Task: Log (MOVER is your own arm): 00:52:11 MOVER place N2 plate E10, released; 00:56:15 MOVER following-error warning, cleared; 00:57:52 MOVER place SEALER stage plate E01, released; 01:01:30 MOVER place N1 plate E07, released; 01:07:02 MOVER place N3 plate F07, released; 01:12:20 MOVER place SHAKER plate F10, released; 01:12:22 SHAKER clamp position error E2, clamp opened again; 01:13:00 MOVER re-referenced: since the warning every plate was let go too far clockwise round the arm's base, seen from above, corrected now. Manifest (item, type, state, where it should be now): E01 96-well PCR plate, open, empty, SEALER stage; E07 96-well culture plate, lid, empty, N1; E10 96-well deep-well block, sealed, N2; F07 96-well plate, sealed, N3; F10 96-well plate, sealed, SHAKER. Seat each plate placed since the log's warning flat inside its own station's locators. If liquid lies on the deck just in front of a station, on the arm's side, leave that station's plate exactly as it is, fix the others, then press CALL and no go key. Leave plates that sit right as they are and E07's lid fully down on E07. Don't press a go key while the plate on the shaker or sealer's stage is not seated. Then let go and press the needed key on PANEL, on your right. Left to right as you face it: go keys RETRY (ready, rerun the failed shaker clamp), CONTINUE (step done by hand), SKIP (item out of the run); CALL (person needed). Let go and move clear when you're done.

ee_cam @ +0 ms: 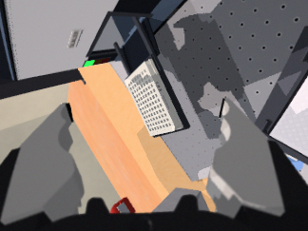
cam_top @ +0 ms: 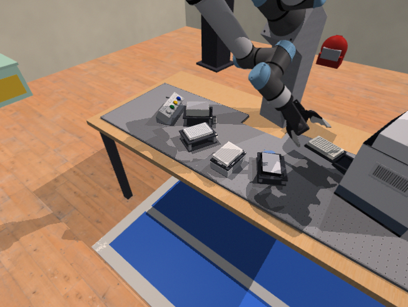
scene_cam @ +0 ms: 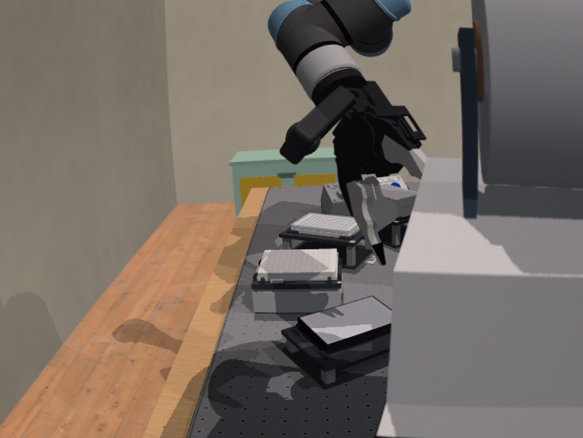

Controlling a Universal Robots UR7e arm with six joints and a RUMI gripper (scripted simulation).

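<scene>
The black two-jaw tool (cam_top: pixel 310 128) is hanging tilted above the far edge of the grey perforated surface (cam_top: pixel 296 211), jaws standing wide apart and gripping nothing. It is hovering just left of the white open-well PCR plate (cam_top: pixel 325 146), not touching it. That plate is lying on the black stage (cam_top: pixel 343 161) sticking out of the grey box-shaped sealer (cam_top: pixel 379 185) at right; in the wrist view the plate (ee_cam: pixel 152 99) is sitting skewed against the stage rail, one long edge overhanging toward the tan wood strip.

Left of the tool, the dark sealed plate (cam_top: pixel 271 163) is resting on a black nest, with a small blue patch (cam_top: pixel 270 151) showing at its far edge. Further left, the white sealed plate (cam_top: pixel 227 153) is sitting twisted on the light grey shaker block (cam_top: pixel 219 168). Next left, the white lidded plate (cam_top: pixel 198 131) is sitting on a black nest, and the grey deep-well block (cam_top: pixel 197 108) is standing behind it. The grey key panel (cam_top: pixel 169 110) with blue, yellow and green buttons is sitting at far left, beside the block.
</scene>
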